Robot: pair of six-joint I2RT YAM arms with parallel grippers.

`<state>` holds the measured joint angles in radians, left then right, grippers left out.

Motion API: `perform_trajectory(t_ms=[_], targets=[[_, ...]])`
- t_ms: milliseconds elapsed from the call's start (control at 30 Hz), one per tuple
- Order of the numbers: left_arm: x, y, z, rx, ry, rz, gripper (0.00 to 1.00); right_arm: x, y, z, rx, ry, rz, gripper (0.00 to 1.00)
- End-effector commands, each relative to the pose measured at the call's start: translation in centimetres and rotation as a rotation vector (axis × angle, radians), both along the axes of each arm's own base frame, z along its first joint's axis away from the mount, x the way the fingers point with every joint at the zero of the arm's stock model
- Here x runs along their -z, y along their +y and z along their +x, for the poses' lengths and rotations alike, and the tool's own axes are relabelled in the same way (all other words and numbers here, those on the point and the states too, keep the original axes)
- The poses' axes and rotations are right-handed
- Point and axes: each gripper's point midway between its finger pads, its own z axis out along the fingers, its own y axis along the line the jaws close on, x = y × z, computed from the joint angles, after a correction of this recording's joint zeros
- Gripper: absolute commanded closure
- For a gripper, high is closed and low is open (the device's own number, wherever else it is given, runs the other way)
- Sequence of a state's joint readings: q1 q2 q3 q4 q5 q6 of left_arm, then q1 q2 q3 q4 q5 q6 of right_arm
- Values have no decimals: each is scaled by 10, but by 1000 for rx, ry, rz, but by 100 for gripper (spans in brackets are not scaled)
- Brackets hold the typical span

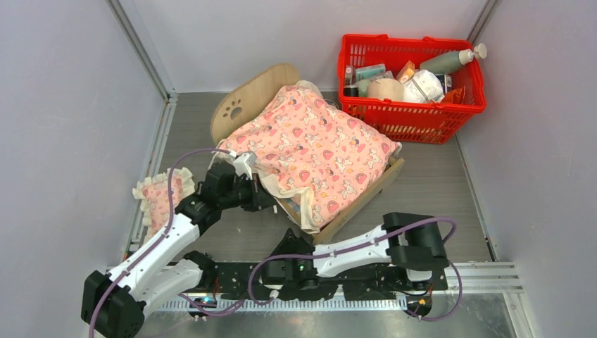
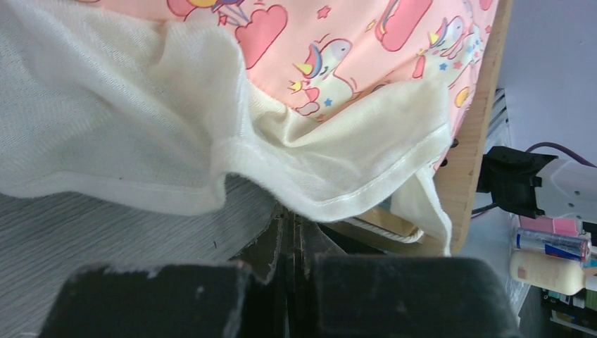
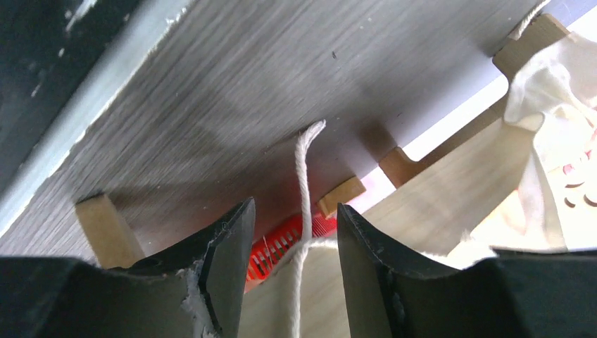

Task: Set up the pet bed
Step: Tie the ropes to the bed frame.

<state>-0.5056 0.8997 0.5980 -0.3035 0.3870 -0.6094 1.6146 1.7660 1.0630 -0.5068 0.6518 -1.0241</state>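
The pet bed (image 1: 255, 94) stands mid-table, its arched headboard with the paw cutout at the far left. A pink patterned blanket (image 1: 317, 148) with a cream frill covers its top. My left gripper (image 1: 266, 202) is at the bed's near-left side and is shut. In the left wrist view its tips (image 2: 292, 220) meet just under the blanket frill (image 2: 338, 176), and nothing shows pinched between them. My right gripper (image 1: 291, 241) is at the bed's near foot corner. It stands open (image 3: 296, 225) with a loose white cord (image 3: 303, 176) hanging between the fingers, against the plywood frame (image 3: 436, 183).
A small pink frilled pillow (image 1: 160, 198) lies by the left wall. A red basket (image 1: 394, 116) full of bottles and packets stands at the back right. Grey walls close in both sides. A can and a bottle (image 2: 550, 244) lie beyond the bed's wooden edge.
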Motion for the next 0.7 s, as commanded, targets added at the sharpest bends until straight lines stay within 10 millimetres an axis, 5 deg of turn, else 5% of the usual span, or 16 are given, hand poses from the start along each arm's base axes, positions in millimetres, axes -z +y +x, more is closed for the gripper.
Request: perform_trajectory(t_ms=[0,200,500,567,633,667], targets=[[-30,-9,5,34,-50,-59,100,-8,12,14,-10,-134,-72,47],[-30,-9,3,42,-43,-64,100,7,3,45,57,-231,-243,47],[-29,-6,4,27,-47,-53,100,29,-17,66,93,-184,-361,50],[-28,-5,4,22,-47,-50,100,29,-16,67,97,-173,-352,58],[-26,-4,3,21,-43,-46,100,24,-12,68,98,-176,-322,89],[-25,-3,3,17,-42,-42,100,23,-6,67,94,-169,-287,92]])
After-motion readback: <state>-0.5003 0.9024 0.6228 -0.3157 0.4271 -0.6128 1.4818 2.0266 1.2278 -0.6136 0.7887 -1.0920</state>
